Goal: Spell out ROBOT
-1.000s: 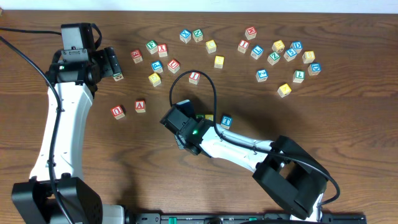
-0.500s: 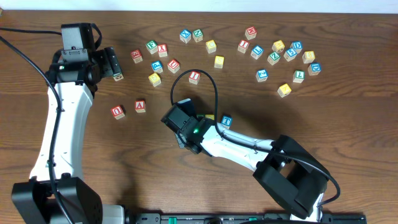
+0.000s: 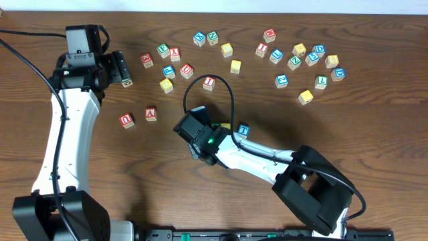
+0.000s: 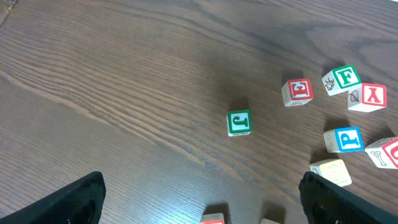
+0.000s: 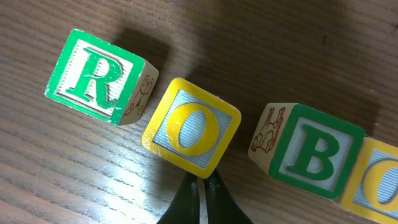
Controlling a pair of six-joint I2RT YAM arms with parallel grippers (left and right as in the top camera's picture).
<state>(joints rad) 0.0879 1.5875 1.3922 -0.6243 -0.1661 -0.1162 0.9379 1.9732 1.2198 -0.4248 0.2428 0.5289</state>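
In the right wrist view a row lies on the table: green R cube (image 5: 98,77), yellow O cube (image 5: 191,127), green B cube (image 5: 316,157) and the edge of a second yellow O cube (image 5: 380,182). The first O sits turned and slightly out of line. My right gripper (image 5: 200,182) is shut, its tips touching that O's near corner. Overhead, the right wrist (image 3: 199,132) covers most of the row; the blue T cube (image 3: 243,129) shows at its right end. My left gripper (image 4: 202,200) hangs open and empty above bare table.
A green J cube (image 4: 239,122) lies ahead of the left gripper, with red E (image 4: 298,91), green F (image 4: 344,78) and blue P (image 4: 345,139) cubes to its right. Overhead, red U (image 3: 127,120), A (image 3: 151,113) and I (image 3: 209,82) cubes and several others (image 3: 307,57) lie scattered.
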